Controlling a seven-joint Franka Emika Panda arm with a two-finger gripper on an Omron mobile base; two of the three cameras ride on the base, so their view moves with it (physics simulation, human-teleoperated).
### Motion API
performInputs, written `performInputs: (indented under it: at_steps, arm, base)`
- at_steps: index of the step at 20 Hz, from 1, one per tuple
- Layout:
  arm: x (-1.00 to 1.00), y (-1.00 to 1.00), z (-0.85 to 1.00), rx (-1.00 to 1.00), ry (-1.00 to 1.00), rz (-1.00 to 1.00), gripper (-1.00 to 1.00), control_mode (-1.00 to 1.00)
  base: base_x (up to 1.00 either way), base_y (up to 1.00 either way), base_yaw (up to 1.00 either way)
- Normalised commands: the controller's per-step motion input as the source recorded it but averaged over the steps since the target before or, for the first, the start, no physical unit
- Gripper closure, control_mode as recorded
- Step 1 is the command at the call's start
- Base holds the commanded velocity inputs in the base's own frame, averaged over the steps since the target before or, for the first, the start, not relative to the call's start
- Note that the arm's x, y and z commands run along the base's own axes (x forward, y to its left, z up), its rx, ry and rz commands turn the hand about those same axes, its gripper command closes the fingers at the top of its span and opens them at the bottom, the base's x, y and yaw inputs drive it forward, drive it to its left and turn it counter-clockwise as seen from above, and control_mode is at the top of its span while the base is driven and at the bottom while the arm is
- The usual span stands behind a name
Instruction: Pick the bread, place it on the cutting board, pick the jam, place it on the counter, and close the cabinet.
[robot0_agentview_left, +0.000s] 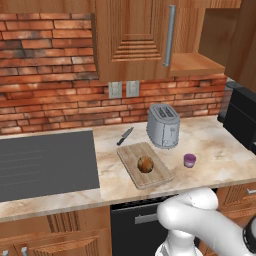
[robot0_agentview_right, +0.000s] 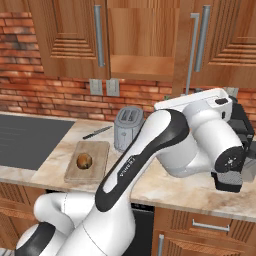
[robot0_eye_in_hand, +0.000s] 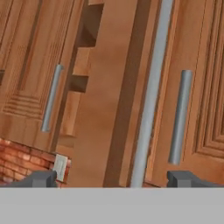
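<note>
Claw (robot0_eye_in_hand: 112, 179) spread apart, empty, facing open cabinet door's (robot0_eye_in_hand: 105, 100) edge and handle (robot0_eye_in_hand: 151, 92). Bread (robot0_agentview_left: 145, 164) on cutting board (robot0_agentview_left: 131, 155); jam (robot0_agentview_left: 189, 160) on desk (robot0_agentview_left: 220, 155).

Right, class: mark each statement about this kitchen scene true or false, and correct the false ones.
1. The bread lies on the cutting board. True.
2. The jam is inside the cabinet. False: it stands on the counter, right of the toaster.
3. The cabinet is fully closed. False: one door stands open.
4. The hand holds the jam. False: its fingers are spread, empty, facing the open door's edge.
5. A knife lies behind the board. True.
</note>
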Motion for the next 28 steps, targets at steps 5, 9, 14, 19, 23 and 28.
performInputs:
  at_steps: [5, 9, 14, 19, 23, 28]
  arm:
    - [0.15, -0.10, 0.00, 0.00, 0.00, 0.13, -1.00, -1.00]
    - [0.11, -0.07, 0.00, 0.00, 0.00, 0.13, -1.00, -1.00]
    - [0.08, -0.02, 0.00, 0.00, 0.00, 0.13, -1.00, -1.00]
    - [0.00, 0.00, -0.01, 0.00, 0.00, 0.14, -1.00, -1.00]
    - [0.00, 0.07, 0.00, 0.00, 0.00, 0.16, -1.00, -1.00]
    - [0.00, 0.21, 0.00, 0.00, 0.00, 0.13, -1.00, -1.00]
  base:
    - [0.00, 0.00, 0.00]
    - [0.00, 0.00, 0.00]
    - [0.00, 0.00, 0.00]
    - [0.00, 0.00, 0.00]
    - [0.00, 0.00, 0.00]
    - [0.00, 0.00, 0.00]
